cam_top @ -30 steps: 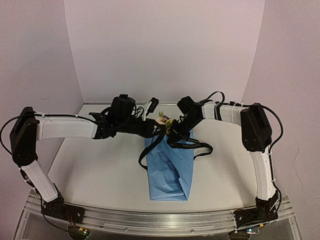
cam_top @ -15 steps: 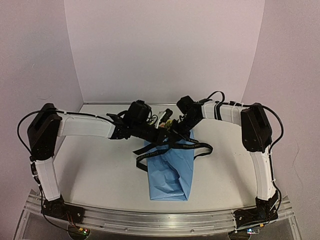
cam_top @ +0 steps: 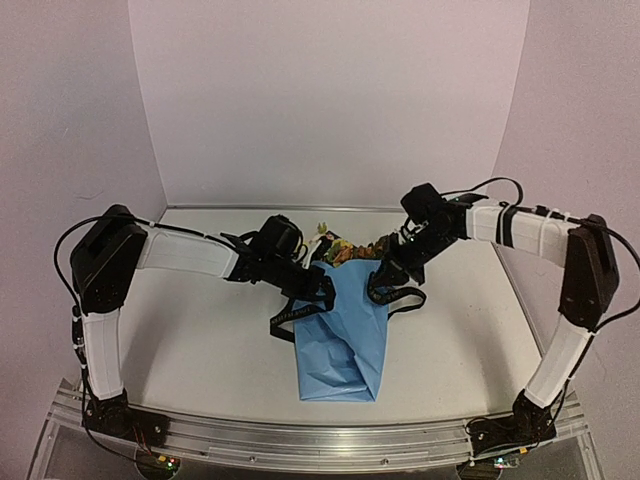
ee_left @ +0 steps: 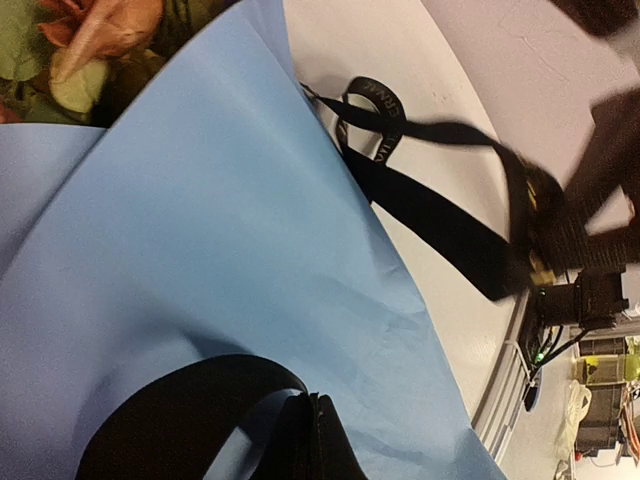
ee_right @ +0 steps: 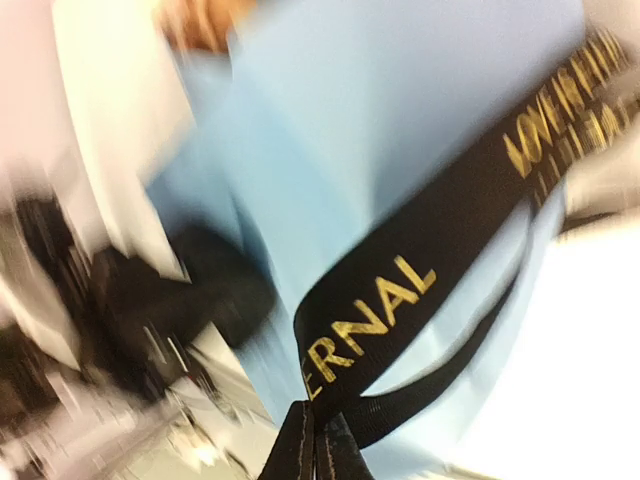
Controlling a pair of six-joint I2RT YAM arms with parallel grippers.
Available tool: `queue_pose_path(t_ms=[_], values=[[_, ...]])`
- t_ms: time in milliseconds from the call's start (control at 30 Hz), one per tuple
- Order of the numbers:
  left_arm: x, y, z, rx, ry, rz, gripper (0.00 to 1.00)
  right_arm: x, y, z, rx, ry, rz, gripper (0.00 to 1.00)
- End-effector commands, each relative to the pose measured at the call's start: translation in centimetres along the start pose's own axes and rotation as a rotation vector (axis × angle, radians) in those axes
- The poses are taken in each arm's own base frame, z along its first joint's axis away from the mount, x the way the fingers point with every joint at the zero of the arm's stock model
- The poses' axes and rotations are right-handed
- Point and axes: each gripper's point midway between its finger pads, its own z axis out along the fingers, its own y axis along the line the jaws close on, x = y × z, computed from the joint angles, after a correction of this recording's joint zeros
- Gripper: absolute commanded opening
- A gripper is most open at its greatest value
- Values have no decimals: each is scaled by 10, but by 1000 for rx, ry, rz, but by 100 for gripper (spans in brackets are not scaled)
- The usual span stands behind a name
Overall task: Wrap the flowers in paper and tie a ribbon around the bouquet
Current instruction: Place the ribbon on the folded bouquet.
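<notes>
Pale table [cam_top: 200, 345]: carries the bouquet [cam_top: 340, 350] near its middle, narrow end toward the arm bases and wide rim toward the back wall.
Paper [cam_top: 345, 320]: a light-blue cone, loosely folded and creased at the near end. Nothing cinches it that I can see.
Flowers [cam_top: 340, 247]: yellow and rust blooms poke out of the rim, between the two arms' tips.
Ribbon [cam_top: 292, 318]: black with pale lettering. One slack loop lies on the table at each side of the cone. I cannot tell whether it passes over or under the paper between the two grips, and no knot shows.
Left end effector [cam_top: 322, 290]: clenched on the ribbon at the cone's left edge. Its wrist view shows the band pinched right over the blue sheet.
Right end effector [cam_top: 378, 290]: clenched on the ribbon at the right edge. Its wrist view is blurred, yet the lettered band runs into the closed tips.
Risk, paper: uneven pulling could drag the cone sideways or let the wrap spring open.
Risk, ribbon: too sharp a tug could slip the band from a grip, or ride it up over the blooms.
</notes>
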Motion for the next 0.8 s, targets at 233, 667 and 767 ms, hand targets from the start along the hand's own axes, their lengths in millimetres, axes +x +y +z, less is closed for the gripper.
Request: queue_pose_path(t_ms=[233,667,767], values=[[-3,13,-1,-23,3,-42,0,120,-32,19,-7,220,-188,0],[-11,-29,-46,38,3,39,0,106,-6,93,-6,271,-133,0],[-1,-45,-61,96,26,71,0,98,-2,108,-6,282,-101,0]])
